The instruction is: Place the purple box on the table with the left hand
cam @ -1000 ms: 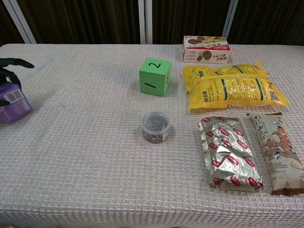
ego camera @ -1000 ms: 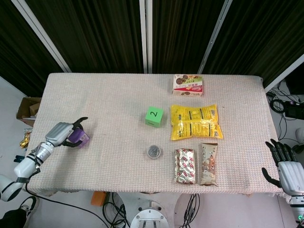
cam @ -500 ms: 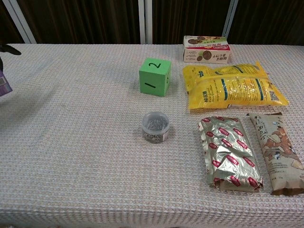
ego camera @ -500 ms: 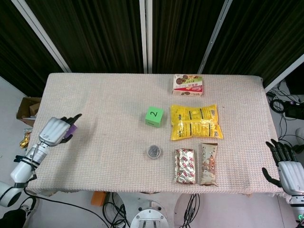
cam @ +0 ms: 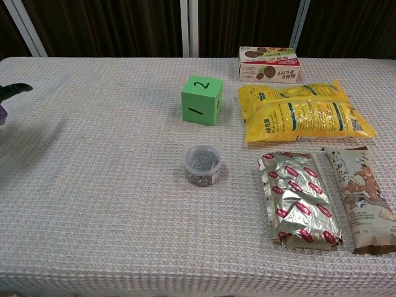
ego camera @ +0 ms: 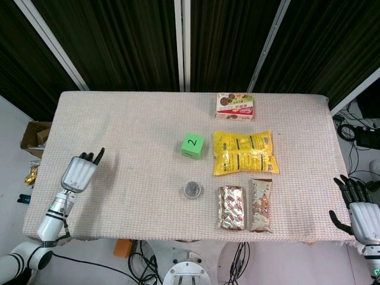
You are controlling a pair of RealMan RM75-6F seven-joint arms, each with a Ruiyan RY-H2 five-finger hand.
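Only a purple sliver of the purple box (cam: 2, 115) shows, at the left edge of the chest view, just under a dark fingertip (cam: 17, 89) of my left hand. In the head view my left hand (ego camera: 79, 171) hovers over the table's left front area with its back to the camera, covering the box, which it appears to hold. My right hand (ego camera: 362, 215) hangs off the table's right front corner, fingers spread and empty.
A green cube (ego camera: 192, 145) marked 2 and a small round tin (ego camera: 192, 189) stand mid-table. A yellow bag (ego camera: 244, 152), two snack packets (ego camera: 231, 207) and a cookie box (ego camera: 234, 106) lie on the right. A cardboard carton (ego camera: 34, 135) sits on the floor to the left.
My left hand carried the purple box leftward from its spot a second ago, then turned its back to the camera, so the box is now covered in the head view. The right hand stayed put.
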